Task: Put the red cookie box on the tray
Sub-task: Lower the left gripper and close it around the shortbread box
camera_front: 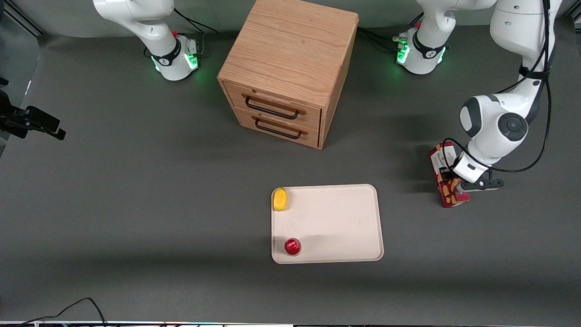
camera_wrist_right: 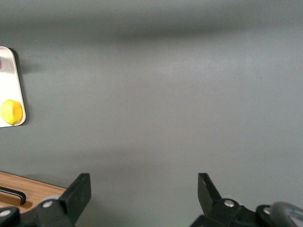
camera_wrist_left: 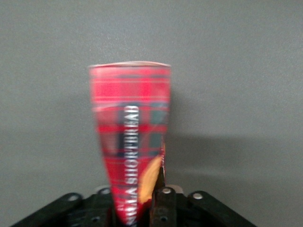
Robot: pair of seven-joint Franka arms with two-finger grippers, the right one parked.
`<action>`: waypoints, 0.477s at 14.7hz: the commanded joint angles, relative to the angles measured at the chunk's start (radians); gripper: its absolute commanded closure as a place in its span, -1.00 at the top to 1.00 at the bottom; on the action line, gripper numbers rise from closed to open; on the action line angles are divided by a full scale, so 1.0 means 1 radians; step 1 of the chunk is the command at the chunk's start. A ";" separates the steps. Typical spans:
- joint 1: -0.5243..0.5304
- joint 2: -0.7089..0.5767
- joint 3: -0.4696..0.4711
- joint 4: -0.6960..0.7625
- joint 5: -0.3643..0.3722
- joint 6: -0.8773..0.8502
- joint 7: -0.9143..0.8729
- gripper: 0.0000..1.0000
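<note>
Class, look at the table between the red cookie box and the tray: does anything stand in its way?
Nothing visible does. The gripper holds the red cookie box toward the working arm's end; bare table separates it from the tray. The lemon and red can sit at the tray's edge nearest the parked arm.

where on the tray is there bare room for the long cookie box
The tray is bare except along its edge toward the parked arm, where a lemon and small red can sit. The tool grips the cookie box off the tray.

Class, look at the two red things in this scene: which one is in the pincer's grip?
The red cookie box, a long plaid carton toward the working arm's end of the table, off the tray. The pincer is shut on it. The small round red can stands untouched on the tray.
</note>
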State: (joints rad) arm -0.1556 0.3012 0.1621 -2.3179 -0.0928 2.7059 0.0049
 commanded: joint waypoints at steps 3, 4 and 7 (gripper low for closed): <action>-0.027 -0.138 0.001 0.009 -0.015 -0.156 -0.020 -1.00; -0.029 -0.192 0.001 0.027 -0.013 -0.255 -0.025 -1.00; -0.029 -0.293 -0.013 0.196 0.002 -0.600 -0.045 -1.00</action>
State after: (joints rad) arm -0.1723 0.1065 0.1480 -2.2194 -0.0968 2.3227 -0.0062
